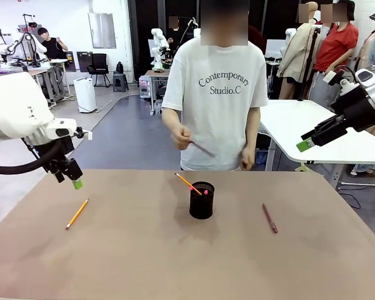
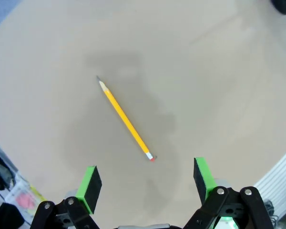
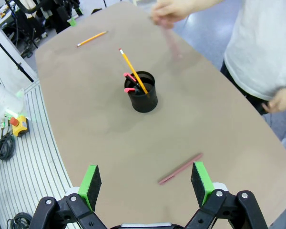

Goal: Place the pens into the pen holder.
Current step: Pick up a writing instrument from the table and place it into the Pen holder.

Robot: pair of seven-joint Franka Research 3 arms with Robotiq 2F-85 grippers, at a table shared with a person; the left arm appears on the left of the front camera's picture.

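We see both pincers wide and empty: left pincer (image 2: 146, 179) over the pencil (image 2: 126, 121), right pincer (image 3: 145, 180) aimed at the reddish-brown pen (image 3: 180, 169), person's hand (image 1: 180, 136) beyond the pen holder (image 1: 201, 201).

The person's white short-sleeved T-shirt (image 1: 214, 119) carries the only print that can be read: dark serif lettering (image 1: 224, 84) across the chest, set in two lines, the upper arched and the lower about level. The upper line reads "Contemporary". The lower line, shorter and sitting under its middle, reads "Studio.C". In the right wrist view the same shirt shows at the edge, its lettering out of frame. Any markings on the distant gear in the room are too small to read.
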